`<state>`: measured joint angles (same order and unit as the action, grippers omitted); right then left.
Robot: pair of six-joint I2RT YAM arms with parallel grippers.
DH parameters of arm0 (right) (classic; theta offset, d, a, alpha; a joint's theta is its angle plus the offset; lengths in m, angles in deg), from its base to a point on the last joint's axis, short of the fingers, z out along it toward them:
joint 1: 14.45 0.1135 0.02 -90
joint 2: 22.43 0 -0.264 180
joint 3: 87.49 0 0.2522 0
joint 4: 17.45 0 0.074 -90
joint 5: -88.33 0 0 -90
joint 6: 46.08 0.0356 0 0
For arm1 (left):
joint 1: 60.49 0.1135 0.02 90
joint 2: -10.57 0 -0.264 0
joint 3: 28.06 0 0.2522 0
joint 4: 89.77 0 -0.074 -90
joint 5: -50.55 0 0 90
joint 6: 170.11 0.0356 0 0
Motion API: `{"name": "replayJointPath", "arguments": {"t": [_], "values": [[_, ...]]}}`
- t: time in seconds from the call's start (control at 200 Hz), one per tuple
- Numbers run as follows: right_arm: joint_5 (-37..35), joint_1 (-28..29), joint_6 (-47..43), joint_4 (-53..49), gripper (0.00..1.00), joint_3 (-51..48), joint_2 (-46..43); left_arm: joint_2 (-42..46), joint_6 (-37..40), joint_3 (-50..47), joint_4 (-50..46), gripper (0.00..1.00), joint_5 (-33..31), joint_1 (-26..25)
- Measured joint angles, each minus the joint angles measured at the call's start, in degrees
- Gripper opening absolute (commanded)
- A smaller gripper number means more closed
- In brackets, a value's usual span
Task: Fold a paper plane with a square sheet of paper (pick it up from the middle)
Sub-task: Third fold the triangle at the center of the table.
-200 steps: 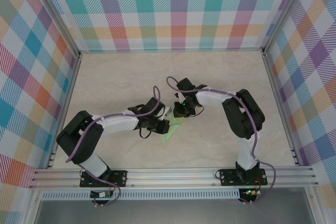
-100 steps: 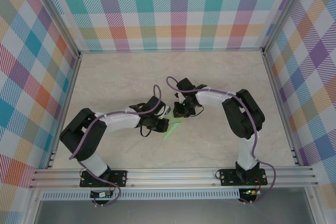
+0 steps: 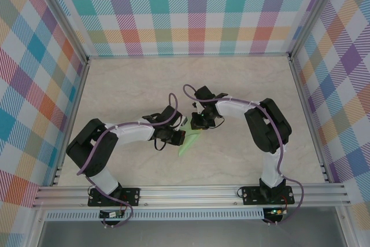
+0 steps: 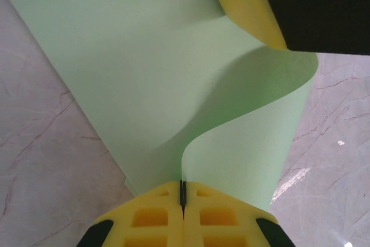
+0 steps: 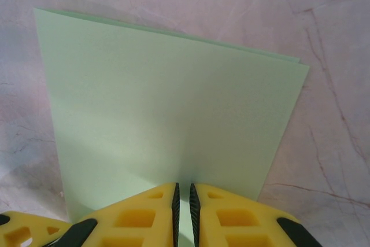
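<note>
**Overhead view.** I had both arms reaching inward so that the left tool (image 3: 181, 137) and the right tool (image 3: 197, 129) met near the middle of the pale marbled surface (image 3: 127, 91). The square sheet of paper (image 3: 188, 143) stood between them as a narrow pale green sliver, running from the right tool toward the near edge. The checked walls (image 3: 191, 10) enclosed the surface on three sides.

**Left wrist view.** The left tool's yellow pads (image 4: 156, 218) were pressed together, clamped on one edge of the sheet, which entered the seam between them. From there the paper rose in a smooth S-shaped curl and widened into a broad flat area on the left. One yellow pad of the right tool sat at the upper right, touching the far part of the paper.

**Right wrist view.** The right tool's pads stood almost together, with only a thin slit between them, not yet clamped on the sheet's near edge. Here the sheet was doubled over, its two layers slightly offset along the far edge and at the right corner. I could not tell whether the paper's lower edge touched the surface.
</note>
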<state>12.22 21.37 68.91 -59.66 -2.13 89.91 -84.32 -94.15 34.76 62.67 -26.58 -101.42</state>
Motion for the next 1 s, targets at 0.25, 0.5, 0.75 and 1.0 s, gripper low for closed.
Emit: {"name": "replayJointPath", "arguments": {"t": [0.25, 0.5, 0.75, 1.0], "values": [[-0.1, 0.0, 0.0, 0.0, 0.18, 0.0, 0.0, 0.0, 0.0, 0.0, -0.1, 0.0, -0.1, 0.0], [-0.2, 0.0, 0.0, 0.0, 0.17, 0.0, 0.0, 0.0, -0.1, 0.0, -1.5, 0.0, -0.1, 0.0], [-0.2, 0.0, 0.1, 0.0, 0.17, 0.0, 0.0, 0.0, -0.1, 0.0, -1.5, 0.0, -0.5, 0.0], [-0.2, 0.0, 0.2, 0.0, 0.17, 0.0, 0.0, 0.0, 0.0, 0.0, -1.0, 0.0, -0.5, 0.0]]}}
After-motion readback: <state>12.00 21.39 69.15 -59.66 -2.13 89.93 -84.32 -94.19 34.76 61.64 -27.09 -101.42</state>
